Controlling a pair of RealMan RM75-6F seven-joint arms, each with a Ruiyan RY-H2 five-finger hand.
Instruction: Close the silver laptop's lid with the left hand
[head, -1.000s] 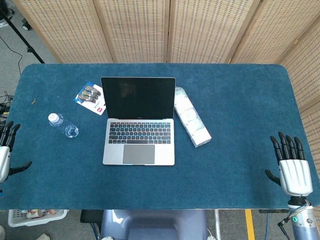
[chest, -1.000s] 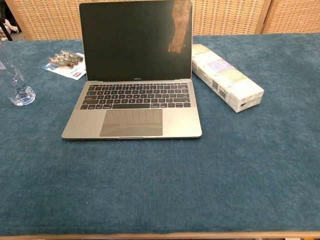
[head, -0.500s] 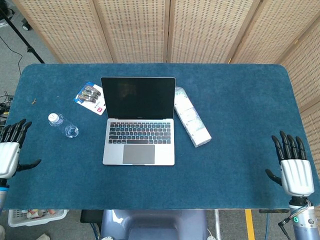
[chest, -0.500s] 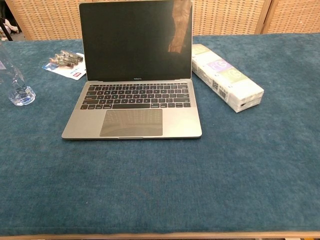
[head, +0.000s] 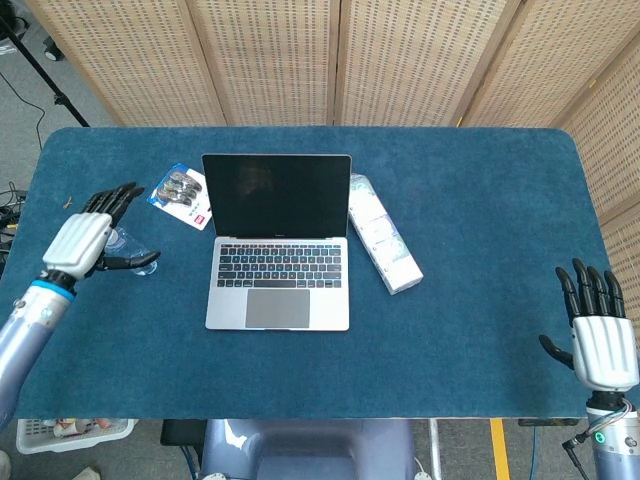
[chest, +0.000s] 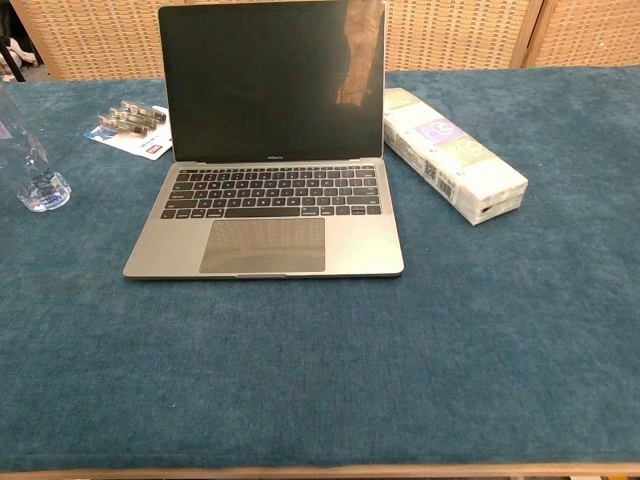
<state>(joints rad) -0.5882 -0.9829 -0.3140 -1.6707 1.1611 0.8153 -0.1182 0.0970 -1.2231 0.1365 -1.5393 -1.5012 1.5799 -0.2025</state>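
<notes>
The silver laptop (head: 277, 248) stands open near the middle of the blue table, its dark screen (chest: 270, 80) upright and facing me. My left hand (head: 88, 237) hovers over the table's left part, fingers spread, empty, well left of the laptop and above the water bottle. My right hand (head: 600, 335) is at the table's front right edge, fingers spread and empty. The chest view shows neither hand.
A clear water bottle (chest: 30, 165) lies left of the laptop, partly under my left hand in the head view. A blister pack (head: 182, 194) lies behind it. A long white tissue pack (head: 383, 243) lies right of the laptop. The table (head: 480, 200) has a blue cloth.
My left hand has moved up and to the right from the table's left edge, over the water bottle, toward the laptop. The right hand has barely moved. The laptop has not moved.
</notes>
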